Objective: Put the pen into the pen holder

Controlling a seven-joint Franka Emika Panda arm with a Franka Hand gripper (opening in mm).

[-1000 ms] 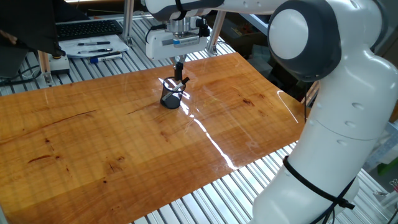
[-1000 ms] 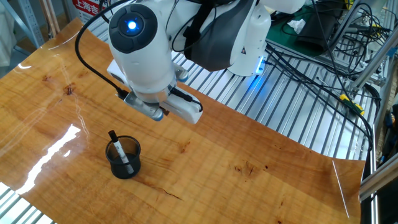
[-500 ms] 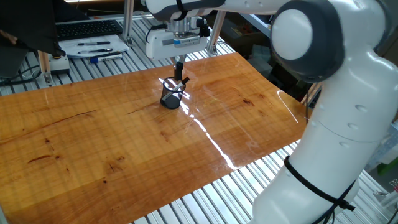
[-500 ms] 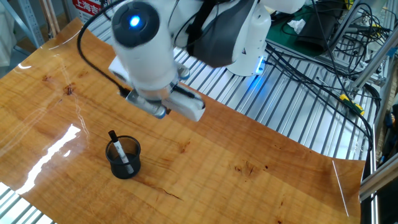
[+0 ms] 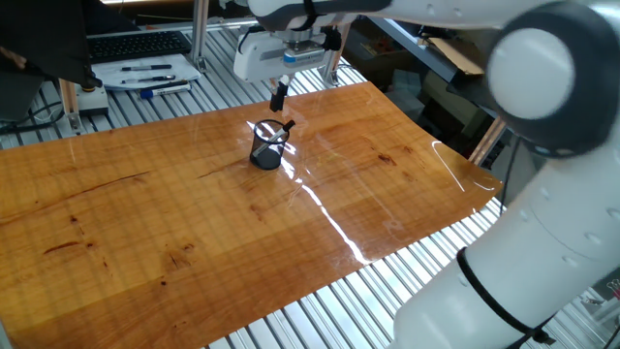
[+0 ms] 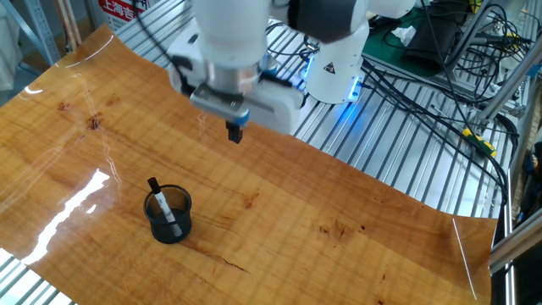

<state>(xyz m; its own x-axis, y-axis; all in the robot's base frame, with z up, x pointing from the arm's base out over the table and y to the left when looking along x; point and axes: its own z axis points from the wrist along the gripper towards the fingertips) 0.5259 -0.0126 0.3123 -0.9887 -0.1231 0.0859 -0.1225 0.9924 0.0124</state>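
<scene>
Leaning pen (image 6: 163, 204) inside pen holder (image 6: 168, 224)

Item count: wooden table scene, two fixed views.

One black mesh cylindrical pen holder (image 5: 265, 150) (image 6: 168, 215) with a shiny rim stands on one glossy brown wooden tabletop (image 5: 174, 223) (image 6: 339, 237). One white pen with a black cap (image 5: 278, 133) (image 6: 163, 206) leans inside it. One white robot arm carries one two-finger gripper (image 5: 280, 96) (image 6: 235, 133). White paper behind the table holds several pens; their exact number cannot be determined. One dark keyboard (image 5: 136, 43) lies beyond it.
</scene>
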